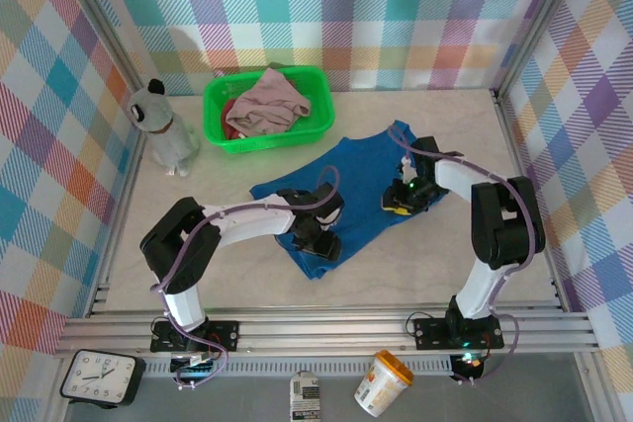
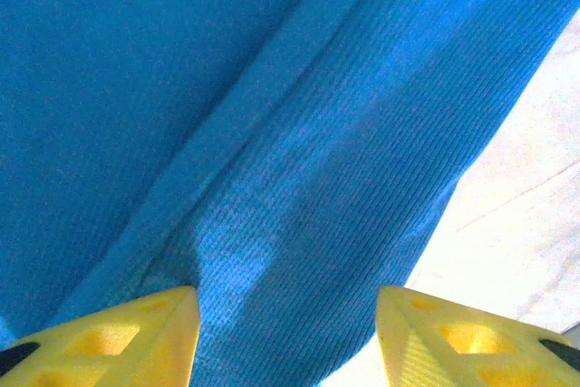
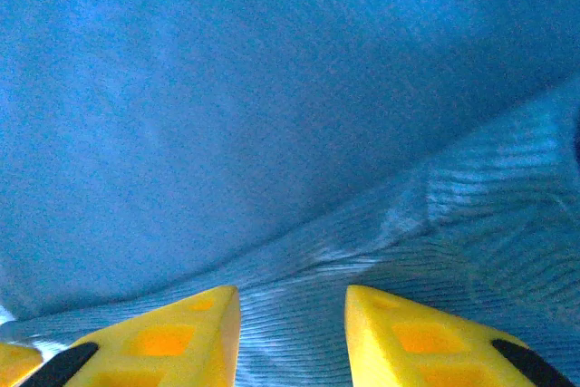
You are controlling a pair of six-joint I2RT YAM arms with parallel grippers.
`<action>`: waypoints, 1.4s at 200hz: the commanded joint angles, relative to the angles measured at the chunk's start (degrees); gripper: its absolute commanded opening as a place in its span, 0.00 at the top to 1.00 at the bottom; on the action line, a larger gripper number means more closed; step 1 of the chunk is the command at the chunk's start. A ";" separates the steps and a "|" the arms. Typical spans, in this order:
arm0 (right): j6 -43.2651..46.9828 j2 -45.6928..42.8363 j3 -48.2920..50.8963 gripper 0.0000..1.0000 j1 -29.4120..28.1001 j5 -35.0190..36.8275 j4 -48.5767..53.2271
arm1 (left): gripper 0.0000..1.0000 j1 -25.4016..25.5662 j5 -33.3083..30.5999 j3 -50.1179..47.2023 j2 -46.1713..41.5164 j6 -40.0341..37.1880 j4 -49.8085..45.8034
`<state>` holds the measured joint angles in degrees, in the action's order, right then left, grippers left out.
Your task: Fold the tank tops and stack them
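Royal blue tank top (image 1: 361,170) lying flat mid-table (image 1: 475,264), left gripper (image 2: 286,301) spread wide astride a fold by its near edge, right gripper (image 3: 292,295) narrower over its right side, pinch impossible to tell

Both arms bend inward over the blue tank top (image 1: 361,175), the left tool (image 1: 318,234) low on its near-left part with jaws wide apart, the right tool (image 1: 401,200) at its right edge, jaws narrowly parted.
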<state>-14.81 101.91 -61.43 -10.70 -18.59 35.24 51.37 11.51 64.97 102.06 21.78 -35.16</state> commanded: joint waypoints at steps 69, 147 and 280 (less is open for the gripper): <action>-4.73 -5.30 8.97 0.63 2.39 7.08 3.25 | 0.47 9.58 7.57 -2.72 1.42 8.03 2.84; -4.78 -17.00 9.86 0.61 8.42 6.84 6.70 | 0.44 12.81 5.76 4.62 -1.64 8.57 -3.70; -14.19 11.71 -25.91 0.55 -7.76 5.94 -2.02 | 0.42 -24.24 -4.62 -7.22 -15.58 -10.37 -6.68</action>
<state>-25.63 109.56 -82.50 -17.39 -12.47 34.87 30.09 6.00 58.78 85.56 16.78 -44.60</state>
